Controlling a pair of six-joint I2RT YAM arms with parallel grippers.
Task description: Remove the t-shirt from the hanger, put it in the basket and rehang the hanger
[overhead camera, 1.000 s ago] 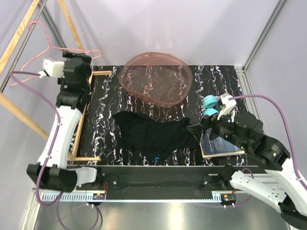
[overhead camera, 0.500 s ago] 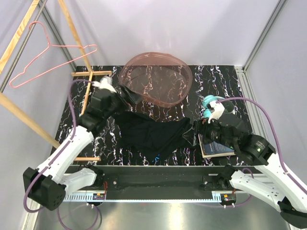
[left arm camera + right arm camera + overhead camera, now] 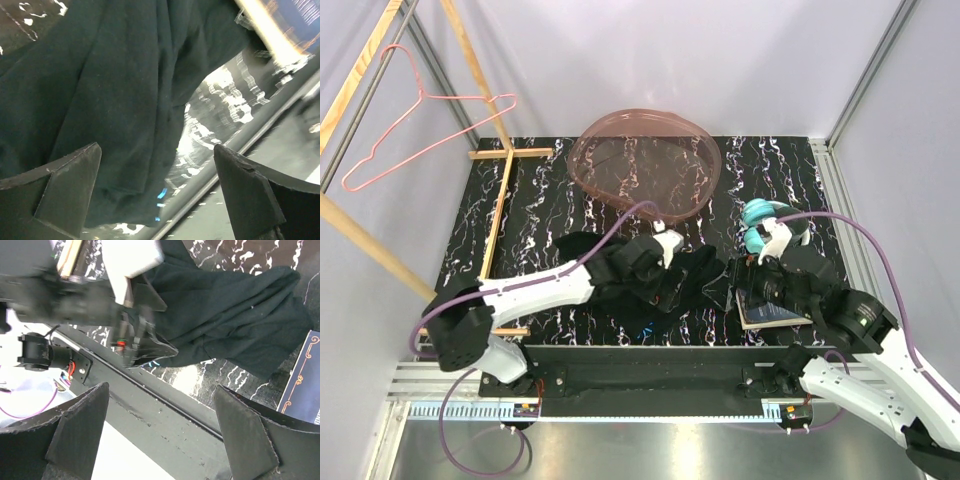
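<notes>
Since the left arm (image 3: 550, 288) has swung off the hanger (image 3: 465, 96), which hangs bare, well apart from both jaws, the left jaws gape empty just above the t-shirt (image 3: 125, 90) heaped on the counter (image 3: 540, 200); the right jaws stand parted alongside. Removal looks done.

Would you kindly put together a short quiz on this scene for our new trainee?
1. True or false: the thin pink wire hanger hangs bare.
2. The left gripper is over: A the pink translucent tub, B the crumpled black t-shirt, C the dark blue book.
3. Fill in: the jaws of the right gripper stand ___.
Key: 1 true; 2 B; 3 open.
</notes>
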